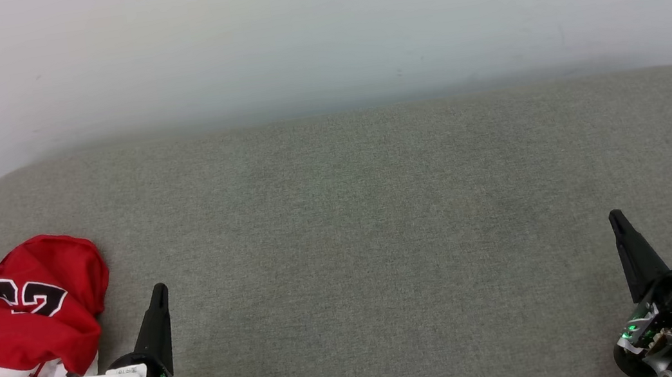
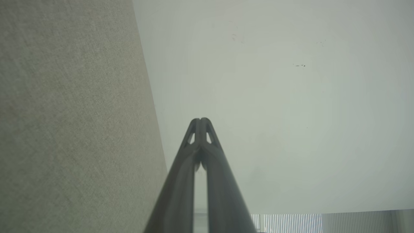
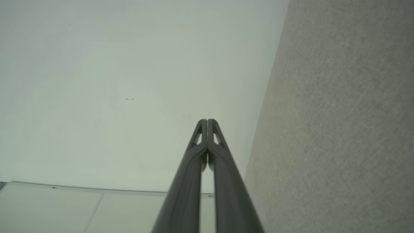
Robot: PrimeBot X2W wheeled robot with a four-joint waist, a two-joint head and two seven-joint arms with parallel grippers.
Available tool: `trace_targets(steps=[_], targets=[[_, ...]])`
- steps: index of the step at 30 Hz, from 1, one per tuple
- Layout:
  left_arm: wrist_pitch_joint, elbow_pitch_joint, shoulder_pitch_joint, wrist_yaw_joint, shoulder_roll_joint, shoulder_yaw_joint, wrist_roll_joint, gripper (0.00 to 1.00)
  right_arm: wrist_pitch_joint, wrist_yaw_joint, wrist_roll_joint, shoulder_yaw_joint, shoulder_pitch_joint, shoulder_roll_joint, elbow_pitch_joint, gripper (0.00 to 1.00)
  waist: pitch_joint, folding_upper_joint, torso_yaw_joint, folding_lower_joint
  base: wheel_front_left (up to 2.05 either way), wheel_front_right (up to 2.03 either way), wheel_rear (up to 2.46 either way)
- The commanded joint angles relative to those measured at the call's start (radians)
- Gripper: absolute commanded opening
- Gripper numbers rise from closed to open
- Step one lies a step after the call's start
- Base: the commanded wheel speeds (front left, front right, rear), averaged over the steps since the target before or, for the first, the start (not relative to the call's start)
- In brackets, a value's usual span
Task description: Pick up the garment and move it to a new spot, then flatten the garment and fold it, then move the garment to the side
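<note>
The red shirt [image 1: 23,327] lies crumpled at the near left corner of the grey padded surface [image 1: 354,225], with its black number facing up. Just to its right the left gripper [image 1: 159,289] has its fingers pressed together on nothing. Far to the right, well apart from the shirt, the right gripper [image 1: 616,216] is likewise clenched and empty.

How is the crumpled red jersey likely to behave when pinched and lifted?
Probably floppy: the garment lies bunched in soft folds, so it should drape from a pinch. Likely light, being thin cloth. Pushed across the textured grey surface, it would probably bunch rather than slide.
</note>
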Motion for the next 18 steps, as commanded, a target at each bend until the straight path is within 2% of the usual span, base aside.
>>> trace_targets(steps=[1, 18], targets=[[0.002, -0.001, -0.008, -0.002, -0.002, 0.002, 0.001, 0.00, -0.001, 0.000, -0.005, 0.000, -0.014, 0.003, 0.001, 0.00, 0.000, -0.0001, 0.000, 0.0000, 0.00, 0.00, 0.00], [0.002, -0.001, -0.008, -0.002, -0.002, 0.002, 0.001, 0.00, -0.001, 0.000, -0.005, 0.000, -0.014, 0.003, 0.001, 0.00, 0.000, -0.0001, 0.000, 0.0000, 0.00, 0.00, 0.00]])
